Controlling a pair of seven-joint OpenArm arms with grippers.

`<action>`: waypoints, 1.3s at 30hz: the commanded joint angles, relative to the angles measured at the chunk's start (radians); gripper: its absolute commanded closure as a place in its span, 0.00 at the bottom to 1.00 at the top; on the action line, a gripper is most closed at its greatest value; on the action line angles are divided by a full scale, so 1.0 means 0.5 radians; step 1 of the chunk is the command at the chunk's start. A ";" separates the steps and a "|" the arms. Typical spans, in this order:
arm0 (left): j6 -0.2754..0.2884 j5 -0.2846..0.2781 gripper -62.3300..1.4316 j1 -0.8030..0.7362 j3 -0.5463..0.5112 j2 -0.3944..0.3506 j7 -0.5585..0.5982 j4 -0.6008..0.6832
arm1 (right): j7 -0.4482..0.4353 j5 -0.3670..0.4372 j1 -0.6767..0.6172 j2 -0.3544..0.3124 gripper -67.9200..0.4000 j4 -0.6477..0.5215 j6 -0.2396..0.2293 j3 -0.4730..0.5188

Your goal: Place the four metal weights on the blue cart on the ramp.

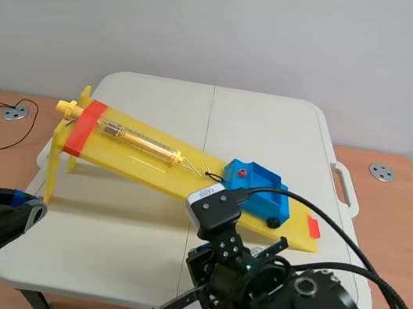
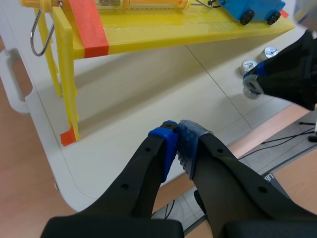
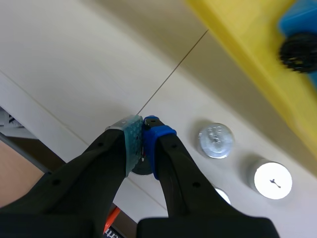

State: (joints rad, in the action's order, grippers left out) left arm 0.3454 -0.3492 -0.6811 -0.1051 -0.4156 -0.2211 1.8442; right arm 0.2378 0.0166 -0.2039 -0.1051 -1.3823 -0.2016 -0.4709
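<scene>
Jaws on my left gripper point(image 2: 177, 131) are pressed together empty and my right gripper holds a metal weight; the weights point(image 3: 215, 140) on the table point(image 1: 160, 99) beside the ramp point(image 1: 141, 163) look dense and slick, so I'd pinch their round sides.

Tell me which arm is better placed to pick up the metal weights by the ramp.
Right. The right gripper hangs just beside the metal weights near the blue cart; the left gripper sits by the raised end of the ramp, away from them.
</scene>
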 commanded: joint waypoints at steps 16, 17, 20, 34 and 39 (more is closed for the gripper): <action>0.049 -0.148 0.92 0.040 -0.030 0.010 0.192 0.131 | 0.079 0.984 -0.387 -0.143 0.98 -1.051 -0.175 0.731; 0.049 -0.148 0.92 0.040 -0.030 0.010 0.192 0.131 | 0.082 1.041 -0.385 -0.133 0.99 -1.057 -0.175 0.784; 0.049 -0.148 0.92 0.040 -0.030 0.010 0.192 0.131 | 0.089 1.168 -0.361 -0.079 0.99 -1.057 -0.214 0.937; 0.049 -0.148 0.92 0.040 -0.030 0.010 0.192 0.131 | 0.101 1.256 0.071 0.220 0.99 -0.800 -0.228 1.116; 0.049 -0.148 0.92 0.040 -0.030 0.010 0.192 0.131 | 0.089 1.254 0.249 0.276 0.99 -0.626 -0.268 1.115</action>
State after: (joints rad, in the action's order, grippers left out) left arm 0.3454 -0.3492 -0.6811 -0.1051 -0.4156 -0.2211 1.8442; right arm 0.4137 0.5842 -0.1738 0.0395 -1.6482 -0.2813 0.1215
